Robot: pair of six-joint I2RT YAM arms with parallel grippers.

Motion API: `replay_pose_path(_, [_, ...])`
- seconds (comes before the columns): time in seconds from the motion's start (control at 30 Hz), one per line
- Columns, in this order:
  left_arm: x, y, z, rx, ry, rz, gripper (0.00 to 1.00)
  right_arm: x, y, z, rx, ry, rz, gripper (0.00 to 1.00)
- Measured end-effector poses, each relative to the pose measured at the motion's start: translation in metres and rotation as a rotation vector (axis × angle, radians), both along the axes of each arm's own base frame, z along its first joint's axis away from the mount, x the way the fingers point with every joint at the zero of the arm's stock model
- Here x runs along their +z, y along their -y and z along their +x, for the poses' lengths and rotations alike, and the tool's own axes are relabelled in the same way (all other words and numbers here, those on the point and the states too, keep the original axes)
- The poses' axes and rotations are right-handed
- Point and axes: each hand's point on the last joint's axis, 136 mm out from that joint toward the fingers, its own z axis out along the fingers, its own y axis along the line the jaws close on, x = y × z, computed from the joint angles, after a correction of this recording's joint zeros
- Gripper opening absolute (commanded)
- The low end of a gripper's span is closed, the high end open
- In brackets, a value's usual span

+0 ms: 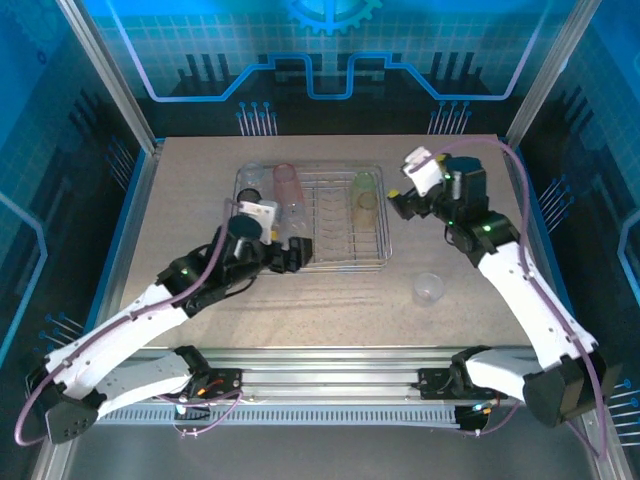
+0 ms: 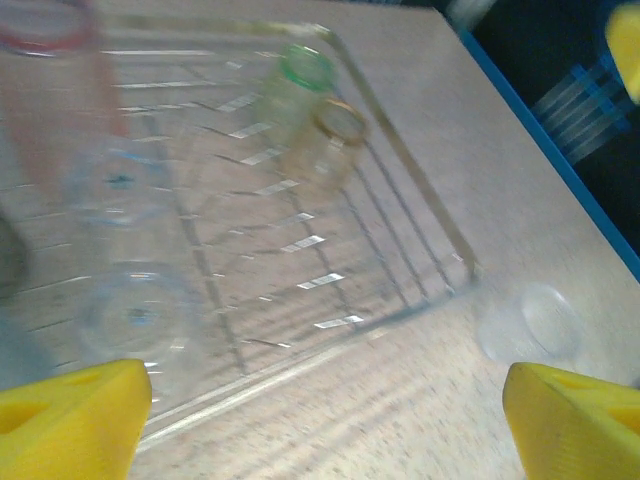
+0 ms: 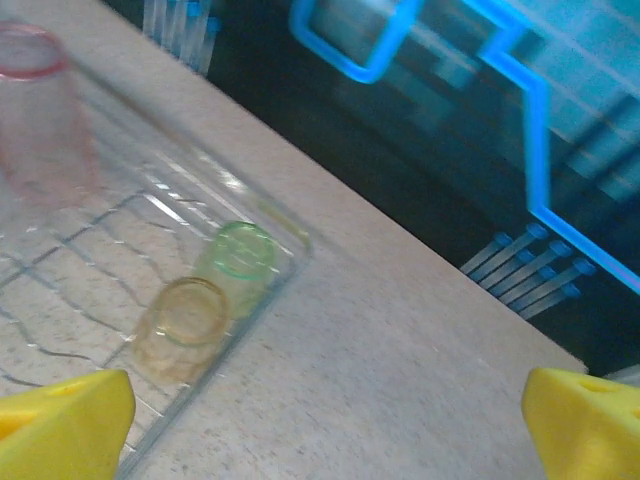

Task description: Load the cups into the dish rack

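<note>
The dish rack (image 1: 325,225), in the middle of the top view, already holds nearly every cup that can be seen. A red-pink cup (image 1: 286,184) stands in its upper left part. A green cup (image 1: 363,182) and an orange cup (image 1: 367,205) sit close together along its right edge, the green one above the orange one in the frame. In the left wrist view, two clear cups (image 2: 135,315) show blurred on the left side of the rack. A dark shape at the rack's upper left corner may be a grey cup, but it is too unclear to say

One loose clear cup (image 1: 429,288) is not loaded. It sits on the bare table (image 1: 200,290), below and to the right of the rack's lower right corner and apart from it

The left gripper (image 1: 293,255) hangs over the rack's lower left edge, its yellow fingers spread wide with nothing between them. The right gripper (image 1: 396,206) sits just right of the rack, beside the green and orange cups, fingers likewise spread and empty

The job looks almost finished: that one cup has to be picked up and set in the rack, and the right arm is the nearer one to it
</note>
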Motion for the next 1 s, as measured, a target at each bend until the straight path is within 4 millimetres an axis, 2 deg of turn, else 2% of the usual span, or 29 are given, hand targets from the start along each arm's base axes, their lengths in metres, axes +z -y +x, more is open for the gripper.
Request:
replay_pose_path(0.1, [0.0,0.039,-0.011,-0.122,-0.014,0.004,0.89,0.013,0.039,-0.01,-0.127,0.019,0.106,1.0])
replay_pose_path(0.23, [-0.001,0.083,-0.008,-0.213,-0.05,0.012,0.89,0.013,0.078,-0.032,-0.259,0.036,0.238,1.0])
replay_pose_path(0.33, [-0.007,0.121,-0.009,-0.288,-0.086,0.022,0.87,0.006,0.083,-0.049,-0.279,0.026,0.315,1.0])
replay_pose_path(0.43, [-0.019,0.158,-0.012,-0.35,-0.14,0.038,0.82,0.005,0.084,-0.058,-0.291,0.006,0.376,1.0])
replay_pose_path(0.57, [-0.04,0.206,-0.012,-0.412,-0.24,0.07,0.76,0.0,0.086,-0.068,-0.319,-0.026,0.438,0.99])
replay_pose_path(0.67, [-0.062,0.234,-0.013,-0.446,-0.317,0.107,0.72,-0.007,0.086,-0.078,-0.333,-0.046,0.464,0.98])
replay_pose_path(0.77, [-0.089,0.25,-0.016,-0.463,-0.395,0.161,0.7,-0.017,0.084,-0.09,-0.327,-0.067,0.47,0.99])
replay_pose_path(0.87, [-0.116,0.254,-0.021,-0.468,-0.463,0.222,0.69,-0.019,0.084,-0.097,-0.328,-0.073,0.468,0.98])
replay_pose_path(1.0, [-0.132,0.254,-0.023,-0.45,-0.52,0.268,0.67,-0.017,0.085,-0.103,-0.336,-0.064,0.462,0.98])
